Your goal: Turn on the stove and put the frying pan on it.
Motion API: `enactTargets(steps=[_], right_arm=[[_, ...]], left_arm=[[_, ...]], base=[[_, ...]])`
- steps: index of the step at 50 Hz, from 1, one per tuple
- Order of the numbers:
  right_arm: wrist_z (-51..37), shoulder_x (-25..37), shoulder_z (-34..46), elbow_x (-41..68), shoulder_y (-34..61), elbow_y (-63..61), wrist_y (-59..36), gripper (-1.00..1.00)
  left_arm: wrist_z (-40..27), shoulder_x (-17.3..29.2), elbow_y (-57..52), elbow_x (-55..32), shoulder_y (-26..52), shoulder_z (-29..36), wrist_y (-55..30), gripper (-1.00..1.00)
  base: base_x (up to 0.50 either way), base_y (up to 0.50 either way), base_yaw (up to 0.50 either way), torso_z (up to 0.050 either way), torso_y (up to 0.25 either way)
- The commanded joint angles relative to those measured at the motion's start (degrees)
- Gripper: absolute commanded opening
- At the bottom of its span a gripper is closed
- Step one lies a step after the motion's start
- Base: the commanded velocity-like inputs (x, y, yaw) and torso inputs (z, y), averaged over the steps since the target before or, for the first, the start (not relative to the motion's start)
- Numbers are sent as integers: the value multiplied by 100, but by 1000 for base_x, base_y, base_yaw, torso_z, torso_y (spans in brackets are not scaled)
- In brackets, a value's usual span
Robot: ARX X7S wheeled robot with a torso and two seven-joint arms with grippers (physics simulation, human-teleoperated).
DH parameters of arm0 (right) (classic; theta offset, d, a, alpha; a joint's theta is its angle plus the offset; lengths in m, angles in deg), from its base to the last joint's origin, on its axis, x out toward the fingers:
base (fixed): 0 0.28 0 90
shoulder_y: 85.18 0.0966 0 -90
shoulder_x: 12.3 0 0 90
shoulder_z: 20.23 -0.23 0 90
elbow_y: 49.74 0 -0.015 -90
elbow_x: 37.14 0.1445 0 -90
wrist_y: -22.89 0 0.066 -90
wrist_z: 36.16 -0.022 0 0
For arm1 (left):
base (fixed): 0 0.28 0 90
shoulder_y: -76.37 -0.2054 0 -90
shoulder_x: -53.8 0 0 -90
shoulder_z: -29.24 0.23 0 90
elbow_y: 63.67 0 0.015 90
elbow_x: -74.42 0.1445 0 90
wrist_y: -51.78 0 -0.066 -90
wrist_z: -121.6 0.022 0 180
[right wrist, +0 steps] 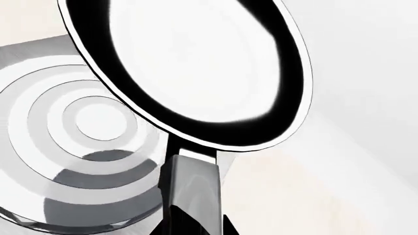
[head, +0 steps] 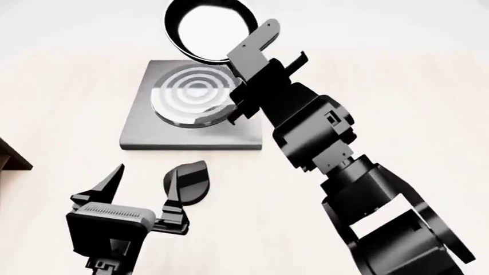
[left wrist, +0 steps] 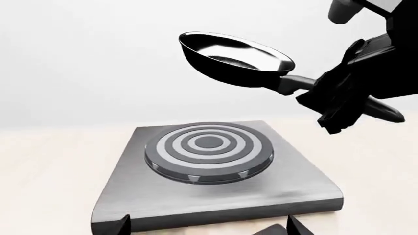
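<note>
With my right tool (head: 256, 57) clenched on its handle, I held the frying pan (left wrist: 236, 59) aloft beyond the stove (left wrist: 216, 166), judging it needed levelling and centring over the burner, while my left tool (head: 141, 189) gaped beside the knob (head: 191, 180).

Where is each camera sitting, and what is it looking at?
Head view: high on the robot, looking down at the flat grey metal stove, black teardrop knob, both arms.
Left wrist view: low beside the left tool, facing the stove; the right tool holds the round black frying pan aloft.
Right wrist view: along the pan's handle, facing down.
All share pan and burner.
</note>
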Motion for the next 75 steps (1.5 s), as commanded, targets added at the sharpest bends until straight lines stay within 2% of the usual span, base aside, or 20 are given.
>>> enactTargets(steps=[1, 18, 40, 66, 75], right_arm=[[-563, -117, 458, 144, 184, -8, 198, -100], [-1075, -68, 1368, 1102, 278, 89, 564, -100], [-1090, 97, 1701, 1224, -61, 42, 750, -100], [-1035, -74, 2240, 1109, -207, 430, 1069, -100], [-1188, -128, 2738, 1544, -73, 743, 1321, -100]], left_arm=[[-53, -26, 2, -106, -13, -42, -15, 100], [-31, 21, -22, -213, -31, -48, -19, 100], [-88, 26, 13, -221, -14, -33, -18, 100], [-109, 35, 81, -254, -18, -14, 30, 100], [-120, 48, 76, -268, -21, -7, 33, 100]], base=[[0, 0, 0, 0, -250], [-1, 0, 0, 0, -6], [0, 0, 0, 0, 2], [0, 0, 0, 0, 2], [0, 0, 1, 2, 1]])
